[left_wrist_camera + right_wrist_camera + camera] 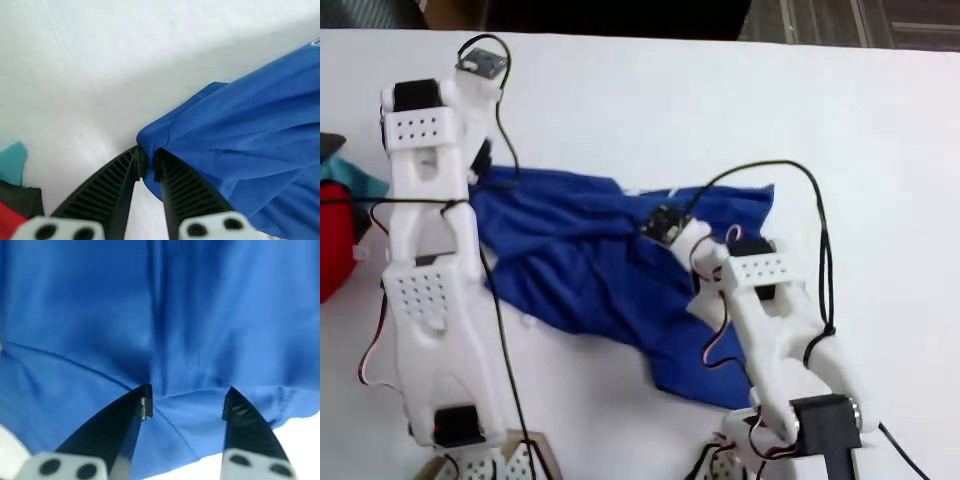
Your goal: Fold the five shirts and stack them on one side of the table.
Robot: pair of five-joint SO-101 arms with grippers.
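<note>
A blue shirt [600,262] lies crumpled across the middle of the white table [650,100]. My left gripper [148,159] is shut on a corner of the blue shirt [240,140] at its left end; in the high view that gripper [480,168] sits at the shirt's left edge. My right gripper [187,401] stands open just over the blue shirt [165,315], its fingertips against the cloth with a fold between them. From above, the right gripper [655,222] is over the shirt's right part.
At the table's left edge lies a pile of other shirts, red [334,235] with teal [360,180] and a dark one, also seen as teal [11,160] and red [12,220] in the left wrist view. Black cables trail from both arms.
</note>
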